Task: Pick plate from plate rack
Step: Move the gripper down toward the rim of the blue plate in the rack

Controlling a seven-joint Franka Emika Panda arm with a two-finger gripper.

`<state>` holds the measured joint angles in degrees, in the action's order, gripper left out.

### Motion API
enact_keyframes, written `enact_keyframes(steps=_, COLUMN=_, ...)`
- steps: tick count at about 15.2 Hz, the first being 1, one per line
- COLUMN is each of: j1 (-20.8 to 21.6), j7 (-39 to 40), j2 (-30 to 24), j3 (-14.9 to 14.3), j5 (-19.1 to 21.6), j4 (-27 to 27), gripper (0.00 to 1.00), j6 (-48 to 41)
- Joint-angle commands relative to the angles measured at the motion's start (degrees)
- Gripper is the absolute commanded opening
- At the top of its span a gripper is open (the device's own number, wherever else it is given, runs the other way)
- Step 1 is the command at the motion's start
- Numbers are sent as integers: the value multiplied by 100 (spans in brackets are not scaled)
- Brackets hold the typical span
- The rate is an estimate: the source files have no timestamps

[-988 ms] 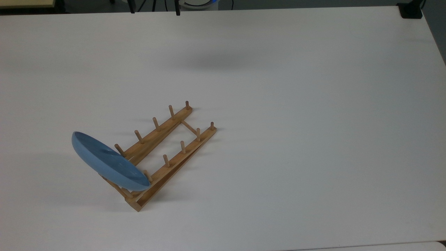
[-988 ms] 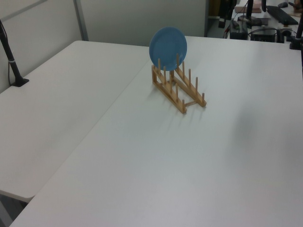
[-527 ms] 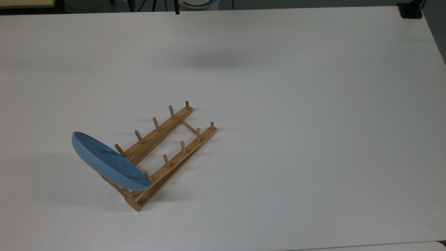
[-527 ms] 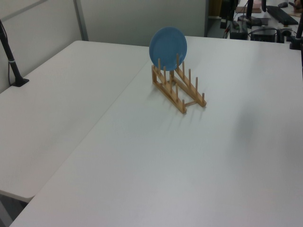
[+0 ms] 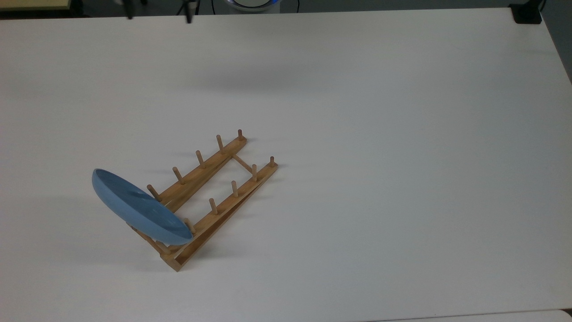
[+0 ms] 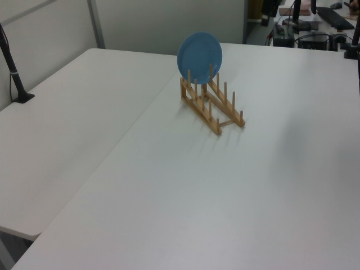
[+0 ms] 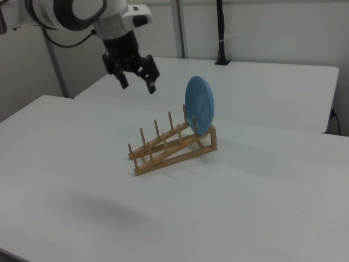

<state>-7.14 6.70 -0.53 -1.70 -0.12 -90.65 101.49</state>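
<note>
On the white table, the blue plate is stood on edge at the high end of the wooden rack. Up high, left of the plate in the right view, the gripper is held wide open and empty.

At the top edge of the top view, the two dark fingertips of the gripper are now seen further toward the upper left of the frame than in the earlier pictures, where they were placed nearer the top centre, and they are still set as wide apart. The soft shadow cast on the white table in the upper middle of the top view has been stretched toward the left.
</note>
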Motion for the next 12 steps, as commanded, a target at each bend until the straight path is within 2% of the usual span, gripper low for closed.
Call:
enact_keyframes(steps=1, j1=-278, j7=342, j2=184, j3=-24, j5=118, j4=-102, gripper=100, j6=1062)
enact_keyframes(steps=5, j1=-340, j7=289, j2=755, j3=-32, j5=100, j4=-110, gripper=98, j6=2547)
enact_keyframes(steps=9, j1=-305, j7=-500, j2=1467, j3=-32, j5=48, j4=-110, gripper=96, j6=4200)
enact_keyframes(steps=12, j1=-288, j7=-1177, j2=1924, j3=-32, j5=-171, j4=-110, gripper=94, j6=5255)
